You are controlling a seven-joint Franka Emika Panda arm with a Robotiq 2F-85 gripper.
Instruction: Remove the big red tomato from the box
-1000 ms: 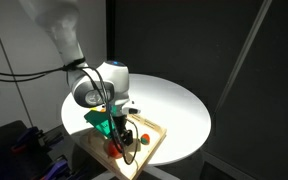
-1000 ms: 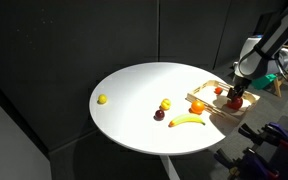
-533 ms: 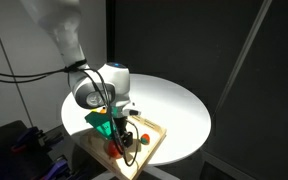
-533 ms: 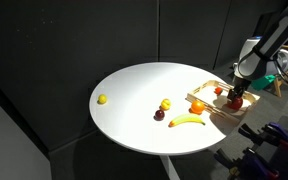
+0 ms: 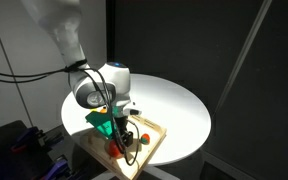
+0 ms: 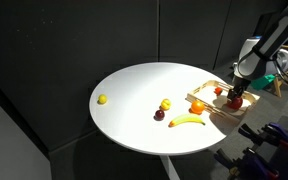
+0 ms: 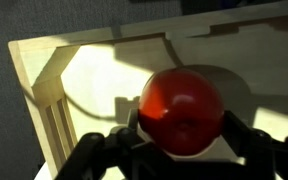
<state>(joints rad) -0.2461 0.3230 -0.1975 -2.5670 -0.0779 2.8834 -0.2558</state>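
Note:
The big red tomato (image 7: 181,105) fills the middle of the wrist view, resting on the floor of the light wooden box (image 7: 44,75). My gripper (image 7: 181,138) has one dark finger against each side of it and looks closed on it. In both exterior views the gripper (image 5: 128,136) (image 6: 236,99) is lowered into the box (image 5: 155,141) (image 6: 208,109) at the table's edge. The tomato shows only as a red spot at the fingers (image 6: 236,102).
An orange round fruit (image 6: 197,106) lies just outside the box, and a small red piece (image 6: 220,90) also lies in it. On the white round table (image 6: 144,85) lie a banana (image 6: 187,121), a yellow fruit (image 6: 165,103), a dark red fruit (image 6: 159,114) and a lemon (image 6: 102,99).

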